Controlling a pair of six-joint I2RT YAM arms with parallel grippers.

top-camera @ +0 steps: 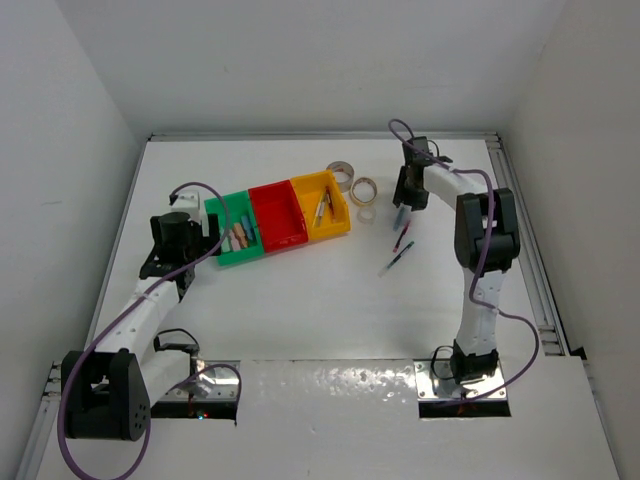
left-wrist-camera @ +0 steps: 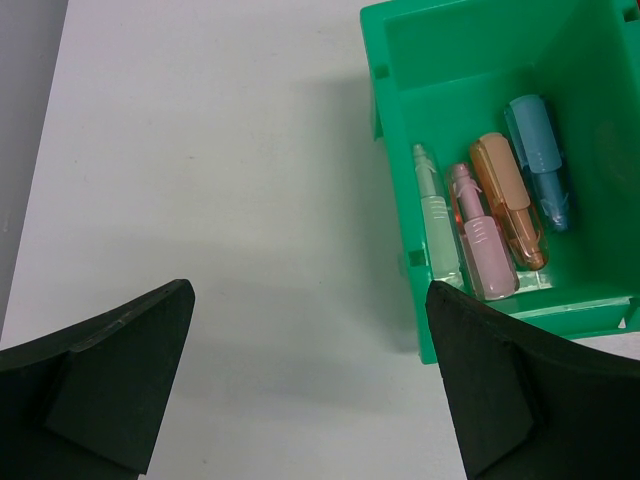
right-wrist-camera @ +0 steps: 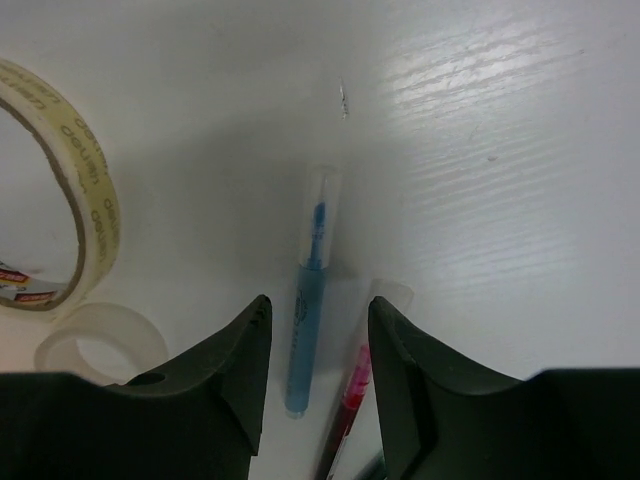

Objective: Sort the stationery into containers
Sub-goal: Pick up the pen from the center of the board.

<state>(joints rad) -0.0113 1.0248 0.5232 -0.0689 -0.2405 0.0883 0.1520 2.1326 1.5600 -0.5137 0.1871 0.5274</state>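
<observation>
The work surface is a white table (top-camera: 300, 310) enclosed by plain white walls. Three joined bins stand in a row left of centre: the green bin (left-wrist-camera: 470, 60), the red bin (top-camera: 278, 215) and the yellow bin (top-camera: 322, 205). The green bin holds four short pastel markers side by side: a pale marker (left-wrist-camera: 436, 230), a pink marker (left-wrist-camera: 482, 245), an orange marker (left-wrist-camera: 508, 200) and a blue marker (left-wrist-camera: 540, 160). The yellow bin holds thin pens; their number cannot be told. To the right of the yellow bin, a tan tape roll (right-wrist-camera: 95, 200) and a clear tape roll (right-wrist-camera: 95, 335) lie on the table, with a further roll (top-camera: 341, 175) behind them. A blue pen (right-wrist-camera: 308, 320) lies on the table to the right of the rolls, and a red pen (right-wrist-camera: 350, 400) lies just beside it. The right gripper (right-wrist-camera: 320, 302) is lowered over the blue pen; its jaws stand apart on either side of the pen, with a gap visible on each side, and grip nothing. The left gripper (left-wrist-camera: 310, 290) is fully spread over bare table just beside the green bin and holds nothing.
</observation>
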